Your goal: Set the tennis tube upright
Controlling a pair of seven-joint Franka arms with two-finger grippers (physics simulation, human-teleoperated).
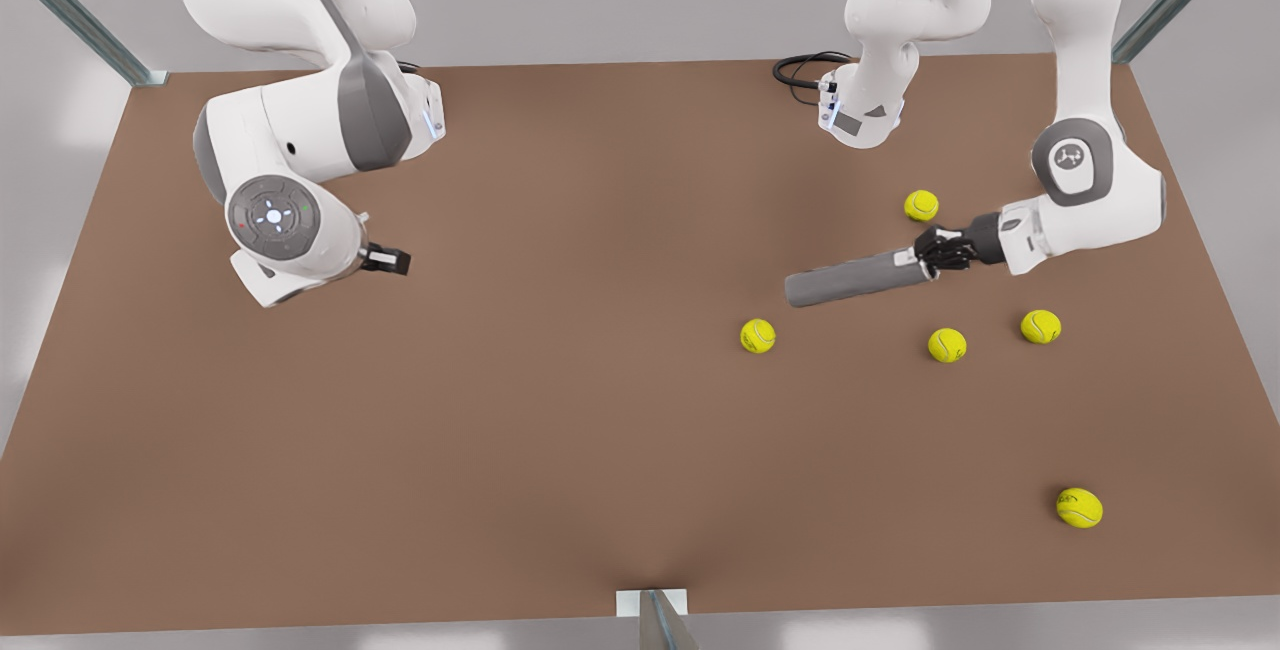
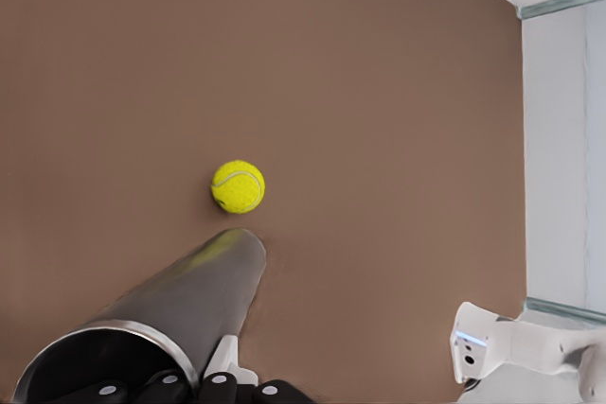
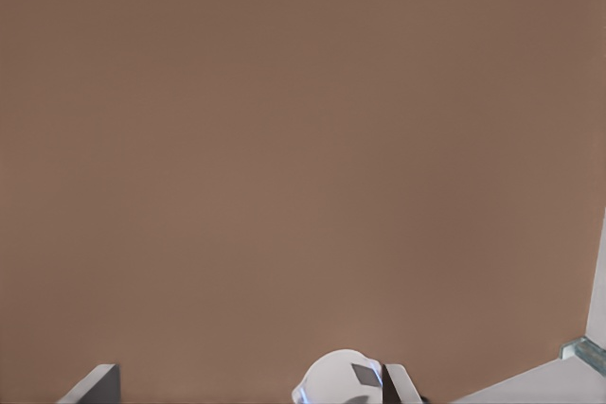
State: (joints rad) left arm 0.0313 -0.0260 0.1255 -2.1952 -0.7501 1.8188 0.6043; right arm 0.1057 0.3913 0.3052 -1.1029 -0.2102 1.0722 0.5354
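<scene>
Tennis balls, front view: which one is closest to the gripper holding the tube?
The tennis ball just behind the left gripper, at the tennis tube's gripped end; the other four lie farther away.

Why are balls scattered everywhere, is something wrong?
The tennis tube is held tilted, the left gripper at its open rim, and five tennis balls are strewn loose on the table. The right gripper waits.

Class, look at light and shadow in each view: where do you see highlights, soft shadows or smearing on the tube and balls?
Front view: even, soft light; faint shadows under the balls and the tube, which the left gripper holds. Left wrist view: bright sheen along the tube, a yellow tint near its far end, smeared edges. Right wrist view: flat brown table, no distinct shadows.
</scene>
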